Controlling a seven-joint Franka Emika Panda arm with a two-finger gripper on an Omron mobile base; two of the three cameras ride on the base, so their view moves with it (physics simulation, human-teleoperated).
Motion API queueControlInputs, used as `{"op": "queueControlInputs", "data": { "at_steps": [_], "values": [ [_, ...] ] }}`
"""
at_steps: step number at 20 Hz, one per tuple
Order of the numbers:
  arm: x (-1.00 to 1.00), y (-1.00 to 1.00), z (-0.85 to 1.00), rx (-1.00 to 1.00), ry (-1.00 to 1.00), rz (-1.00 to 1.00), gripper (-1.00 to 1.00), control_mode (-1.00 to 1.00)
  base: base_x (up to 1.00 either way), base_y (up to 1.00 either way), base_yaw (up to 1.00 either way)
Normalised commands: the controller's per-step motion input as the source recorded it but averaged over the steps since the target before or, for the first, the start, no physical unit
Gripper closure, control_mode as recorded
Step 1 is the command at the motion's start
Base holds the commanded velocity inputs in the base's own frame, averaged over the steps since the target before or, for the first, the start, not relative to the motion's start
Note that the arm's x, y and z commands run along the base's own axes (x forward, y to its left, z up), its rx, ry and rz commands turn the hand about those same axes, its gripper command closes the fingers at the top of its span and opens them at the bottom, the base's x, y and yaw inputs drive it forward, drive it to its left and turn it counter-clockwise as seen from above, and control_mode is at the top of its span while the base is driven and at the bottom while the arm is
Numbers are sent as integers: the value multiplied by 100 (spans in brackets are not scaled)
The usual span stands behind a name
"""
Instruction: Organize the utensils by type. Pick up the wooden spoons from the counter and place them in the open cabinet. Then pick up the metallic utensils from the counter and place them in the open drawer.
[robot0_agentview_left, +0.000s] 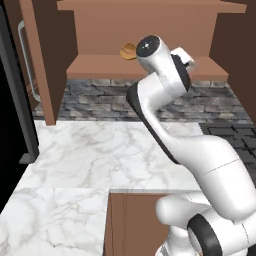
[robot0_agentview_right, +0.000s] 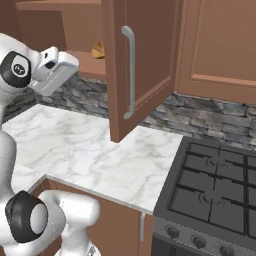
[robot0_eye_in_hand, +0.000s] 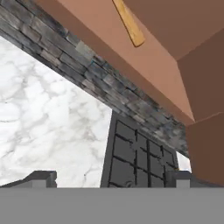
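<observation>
My pincer (robot0_eye_in_hand: 112, 177) stands wide open and empty, just in front of the cabinet (robot0_agentview_left: 145, 67). Above and beyond it, a wooden spoon (robot0_eye_in_hand: 129, 22) lies on the shelf. I'd judge it light, stiff and sturdy, best gripped mid-handle. The arm is raised, elbow bent, high above the counter (robot0_agentview_left: 90, 150).

Counter (robot0_agentview_left: 75, 155) was white with grey marble veining. Open cabinet (robot0_agentview_left: 145, 67), upper centre of left base view, was plain brown wood; shelf lighter reddish-brown. Wooden spoon (robot0_agentview_left: 128, 51) on shelf was golden-brown; handle (robot0_eye_in_hand: 129, 22) at top of hand view was tan-yellow. Backsplash (robot0_agentview_left: 100, 100) was grey stone, mixed dark and light blocks. Stove (robot0_agentview_right: 215, 195), lower right of right base view, was black with dark grates. Cabinet door handle (robot0_agentview_right: 130, 70) was silver. Arm (robot0_agentview_left: 200, 160) was white with dark joints.
</observation>
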Motion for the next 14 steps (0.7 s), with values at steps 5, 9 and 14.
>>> {"op": "queueControlInputs", "data": {
  "at_steps": [5,9,14],
  "values": [
    [-88,0,-99,5,-2,-17,-100,-100,0,0,0],
    [-64,-1,-77,20,0,-11,-100,-100,0,0,0],
    [-26,0,-59,29,7,-1,-100,-100,0,0,0]
  ]
}}
